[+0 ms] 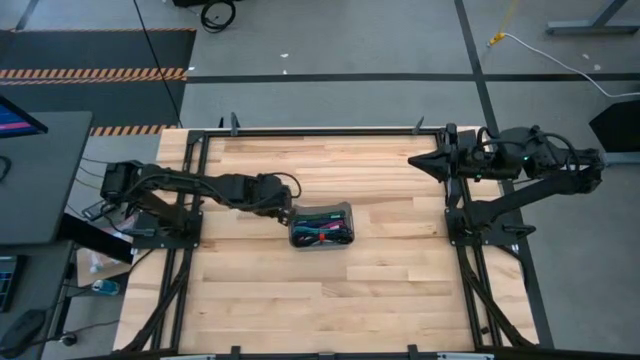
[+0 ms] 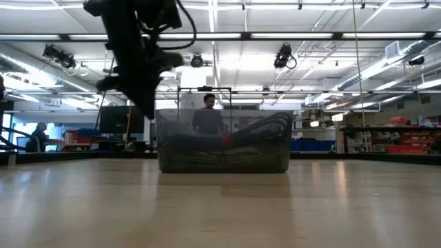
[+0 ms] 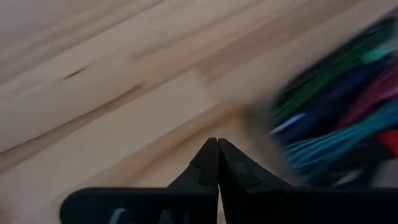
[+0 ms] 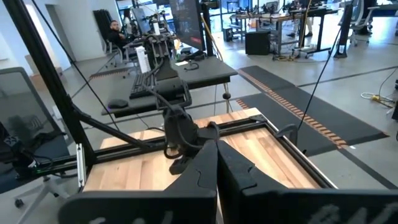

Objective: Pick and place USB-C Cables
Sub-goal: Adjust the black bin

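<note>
Pale wooden planks make up the desk [image 1: 380, 280], and near its middle we see the translucent grey rectangular tray [image 1: 321, 225] holding the bundle of thin coloured USB-C cables [image 1: 322, 233]. From above, the cords are a small tangle of green, red and dark strands we cannot separate; the left wrist view shows them as blurred streaks of green, teal, purple and maroon [image 3: 339, 118], cut off at the frame edge. The table-height view shows them only dimly through the tray wall [image 2: 222, 148], with a person standing behind it. We read no writing anywhere. Just beside the tray's left end hangs the left gripper [image 1: 284, 212], its jaws pressed together on nothing in its wrist view [image 3: 217, 146]. At the desk's far right edge waits the right gripper [image 1: 415, 160], jaws likewise closed and empty [image 4: 217, 149].
</note>
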Available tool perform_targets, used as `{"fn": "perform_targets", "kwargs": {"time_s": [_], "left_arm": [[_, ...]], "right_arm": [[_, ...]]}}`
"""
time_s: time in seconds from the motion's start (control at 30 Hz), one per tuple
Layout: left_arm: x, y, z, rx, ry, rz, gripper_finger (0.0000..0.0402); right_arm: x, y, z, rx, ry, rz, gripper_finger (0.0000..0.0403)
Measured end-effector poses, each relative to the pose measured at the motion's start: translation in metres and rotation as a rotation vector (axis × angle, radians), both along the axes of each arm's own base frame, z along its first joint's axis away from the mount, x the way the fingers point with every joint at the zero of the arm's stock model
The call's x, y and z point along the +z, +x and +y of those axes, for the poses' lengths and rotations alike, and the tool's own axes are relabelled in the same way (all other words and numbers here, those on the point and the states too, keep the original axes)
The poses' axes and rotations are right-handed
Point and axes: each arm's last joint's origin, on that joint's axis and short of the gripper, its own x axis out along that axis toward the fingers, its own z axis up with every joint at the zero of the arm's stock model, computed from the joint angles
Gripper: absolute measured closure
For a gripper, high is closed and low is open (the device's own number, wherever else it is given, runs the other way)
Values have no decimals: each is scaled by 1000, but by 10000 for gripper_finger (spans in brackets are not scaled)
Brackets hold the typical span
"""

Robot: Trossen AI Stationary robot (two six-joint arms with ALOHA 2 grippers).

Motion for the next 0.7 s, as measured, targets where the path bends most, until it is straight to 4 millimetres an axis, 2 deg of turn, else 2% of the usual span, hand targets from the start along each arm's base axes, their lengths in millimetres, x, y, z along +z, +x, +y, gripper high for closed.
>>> {"fn": "perform_targets", "kwargs": {"time_s": [0.1, 0.37, 0.7], "left_arm": [[2, 5, 4, 3, 13, -56, 401], [-8, 0, 14, 36, 7, 59, 401], [-35, 30, 2, -33, -65, -21, 401]], "right_arm": [[0, 0, 0, 0, 0, 0, 402], [0, 0, 0, 0, 0, 0, 402], [-1, -1, 0, -1, -3, 14, 402]]}}
